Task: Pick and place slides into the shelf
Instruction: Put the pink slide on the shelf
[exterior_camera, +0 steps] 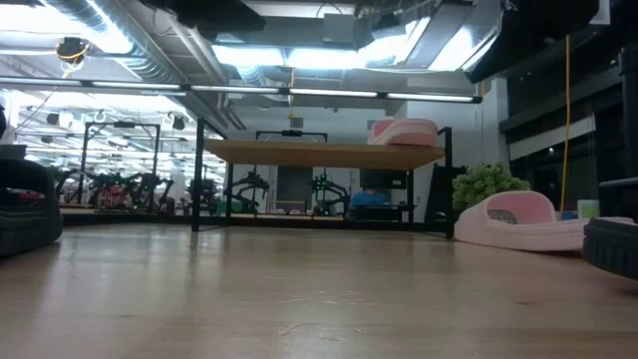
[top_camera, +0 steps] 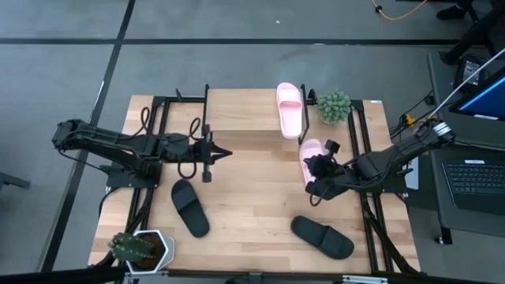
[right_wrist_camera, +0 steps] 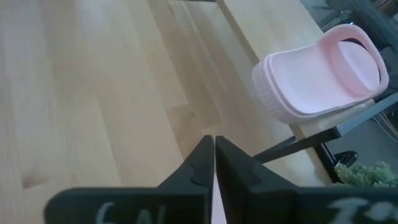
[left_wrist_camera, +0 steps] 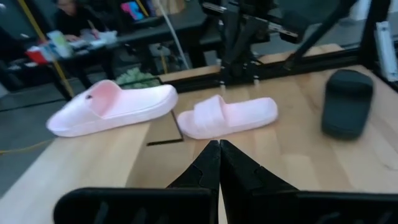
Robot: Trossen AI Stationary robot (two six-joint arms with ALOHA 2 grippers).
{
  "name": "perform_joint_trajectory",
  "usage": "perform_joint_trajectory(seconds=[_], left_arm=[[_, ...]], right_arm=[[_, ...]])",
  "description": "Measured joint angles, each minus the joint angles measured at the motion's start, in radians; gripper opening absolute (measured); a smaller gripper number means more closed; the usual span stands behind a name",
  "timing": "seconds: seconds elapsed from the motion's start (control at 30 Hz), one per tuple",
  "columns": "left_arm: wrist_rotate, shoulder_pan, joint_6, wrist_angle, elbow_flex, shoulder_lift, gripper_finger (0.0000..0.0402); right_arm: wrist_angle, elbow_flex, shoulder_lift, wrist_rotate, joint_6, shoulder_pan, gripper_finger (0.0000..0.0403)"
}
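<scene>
One pink slide (top_camera: 289,109) lies on the shelf (top_camera: 237,110); the second pink slide (top_camera: 310,156) rests on the table beside the right gripper (top_camera: 318,170), two black slides (top_camera: 190,207) nearer the front.
Both grippers' jaws look clenched and empty, the left gripper (top_camera: 225,153) waiting mid-table. To grasp well, the right should open wide and straddle the smooth, wide strap.
</scene>
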Motion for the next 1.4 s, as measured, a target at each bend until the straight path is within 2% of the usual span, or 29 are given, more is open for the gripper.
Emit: perform_joint_trajectory(seconds=[0.1,0.27,0.37,0.5,0.67,1.03,1.4], left_arm=[[-0.059,-0.025,0.006,0.036,-0.027,0.000,0.0000],[-0.082,-0.046,0.000,0.101,-0.088,0.000,0.0000],[-0.082,-0.048,-0.023,0.141,-0.135,-0.019,0.0000],[-0.079,-0.048,-0.075,0.173,-0.204,-0.066,0.0000],[-0.024,-0.049,-0.111,0.193,-0.258,-0.146,0.0000],[-0.013,-0.075,-0.105,0.163,-0.276,-0.210,0.0000],[-0.013,-0.074,-0.109,0.143,-0.277,-0.216,0.0000]], right_arm=[[0.002,-0.001,-0.001,-0.018,-0.029,0.000,0.0018],[0.002,-0.001,-0.001,-0.025,-0.054,-0.001,0.0009],[0.002,-0.001,-0.001,-0.029,-0.078,-0.009,0.0008],[0.003,-0.001,0.000,-0.099,-0.136,-0.022,0.0011],[0.012,-0.001,0.001,-0.157,-0.238,-0.049,0.0009],[0.017,-0.001,0.014,-0.196,-0.296,-0.115,0.0020],[-0.066,-0.001,0.139,-0.228,-0.372,-0.179,0.0021]])
